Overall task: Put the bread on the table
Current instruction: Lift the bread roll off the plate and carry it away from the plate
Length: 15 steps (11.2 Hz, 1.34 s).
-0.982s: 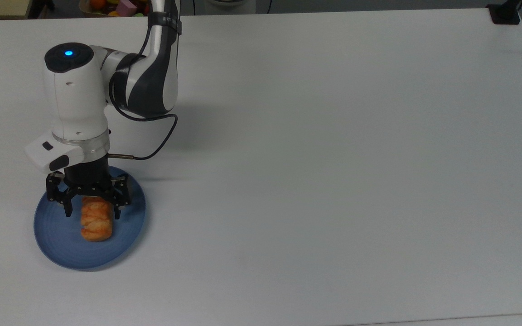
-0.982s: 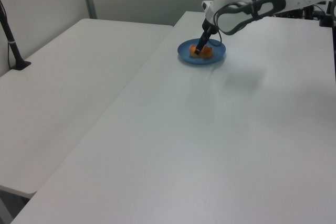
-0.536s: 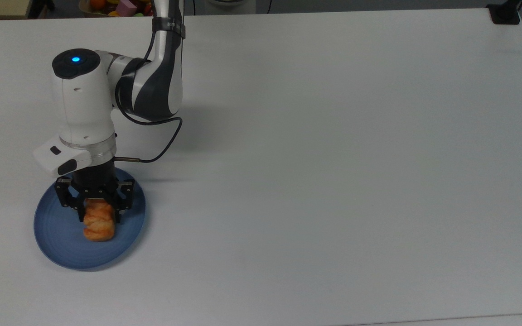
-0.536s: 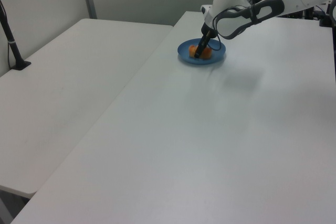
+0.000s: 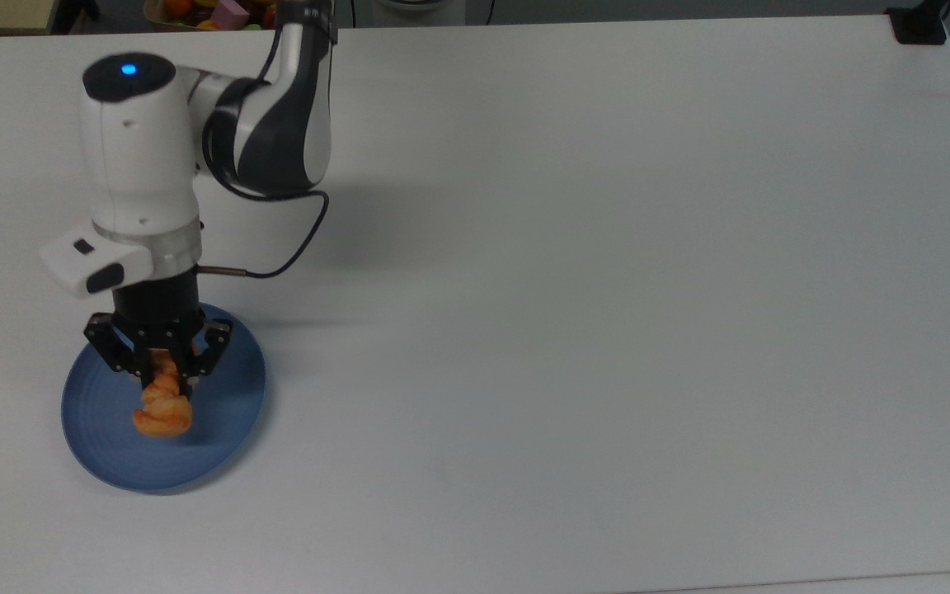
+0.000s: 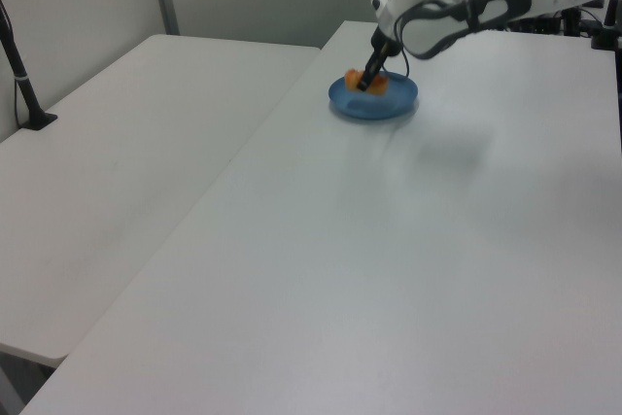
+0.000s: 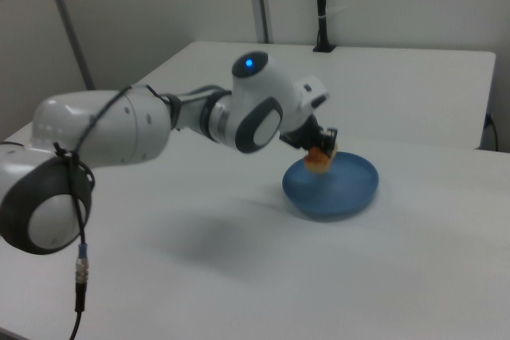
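Observation:
The bread [image 5: 163,407], a small golden-orange braided pastry, hangs tilted just above the round blue plate [image 5: 219,421] at the top view's lower left. My gripper [image 5: 166,378] is shut on the bread's upper end, its black fingers pinching it from both sides. In the left view the bread [image 6: 357,79] is lifted clear over the plate [image 6: 389,104] at the far end of the white table [image 6: 408,240]. From the right view the bread [image 7: 319,158] is held above the plate's [image 7: 351,189] left part, under the gripper [image 7: 322,148].
The white table [image 5: 607,289] stretches wide and bare to the top view's right of the plate. A black mount [image 5: 919,25] sits at the top view's far right corner. A second white table [image 6: 107,172] adjoins on the left view's left, with a black post [image 6: 21,75].
The fingers closed from straddling the bread to pinching it. The arm then rose, and the bread lifted off the plate, tilting and hanging from the gripper.

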Tool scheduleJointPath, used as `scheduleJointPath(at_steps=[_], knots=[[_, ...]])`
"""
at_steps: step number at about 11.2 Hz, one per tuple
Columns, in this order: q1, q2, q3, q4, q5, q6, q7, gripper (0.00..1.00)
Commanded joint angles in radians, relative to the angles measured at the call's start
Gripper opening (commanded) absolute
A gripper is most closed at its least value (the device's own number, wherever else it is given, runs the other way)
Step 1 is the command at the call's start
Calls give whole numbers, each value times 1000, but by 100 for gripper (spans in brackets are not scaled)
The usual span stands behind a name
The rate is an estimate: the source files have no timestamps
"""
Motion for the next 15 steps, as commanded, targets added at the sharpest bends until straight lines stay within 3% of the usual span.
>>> scheduleJointPath(at_steps=[1, 4, 7, 10, 13, 15], knots=[[32, -232, -3, -134, 11, -86, 19, 34], [142, -344, -8, -136, -2, -216, 153, 34], [273, -381, -10, -128, -24, -316, 311, 35], [411, -370, -14, -128, -112, -326, 508, 35], [521, -315, -2, -125, -147, -315, 635, 35], [558, -274, 38, -124, -186, -310, 674, 35]])
